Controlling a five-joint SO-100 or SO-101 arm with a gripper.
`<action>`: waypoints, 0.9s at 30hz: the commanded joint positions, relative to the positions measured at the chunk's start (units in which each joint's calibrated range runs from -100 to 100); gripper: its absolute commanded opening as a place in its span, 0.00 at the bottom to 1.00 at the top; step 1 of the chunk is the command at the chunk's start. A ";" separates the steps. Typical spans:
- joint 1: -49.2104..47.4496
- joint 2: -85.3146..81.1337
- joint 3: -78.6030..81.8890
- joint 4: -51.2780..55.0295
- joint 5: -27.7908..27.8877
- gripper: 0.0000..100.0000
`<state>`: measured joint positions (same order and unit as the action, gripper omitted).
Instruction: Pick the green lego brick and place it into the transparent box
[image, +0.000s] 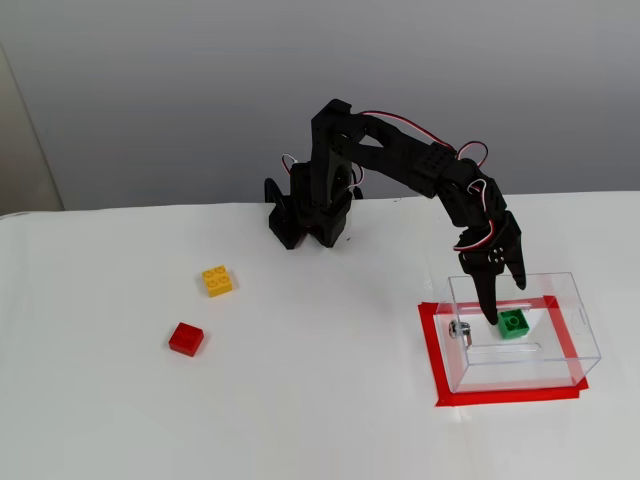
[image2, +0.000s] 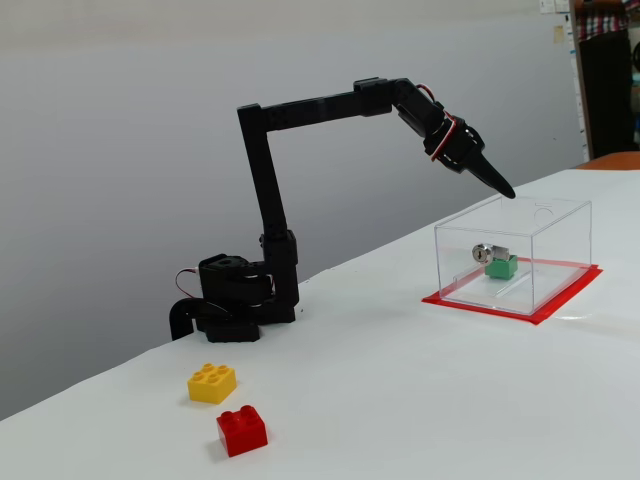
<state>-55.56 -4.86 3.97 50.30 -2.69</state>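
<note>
The green lego brick lies studs down on the floor of the transparent box, free of the gripper. In the lower fixed view the brick sits just behind the small metal knob on the box wall. My black gripper hangs over the box's open top, open, with nothing between its fingers. From the side, the gripper points down just above the box's rim.
The box stands on a red tape rectangle at the right of the white table. A yellow brick and a red brick lie at the left, well apart from the box. The arm's base stands at the table's back edge.
</note>
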 joint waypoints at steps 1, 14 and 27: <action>0.58 -1.37 -1.89 -0.52 0.18 0.19; 2.80 -6.97 0.46 0.27 0.18 0.04; 17.51 -33.02 25.68 0.18 0.18 0.03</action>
<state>-41.77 -30.06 25.68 50.47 -2.69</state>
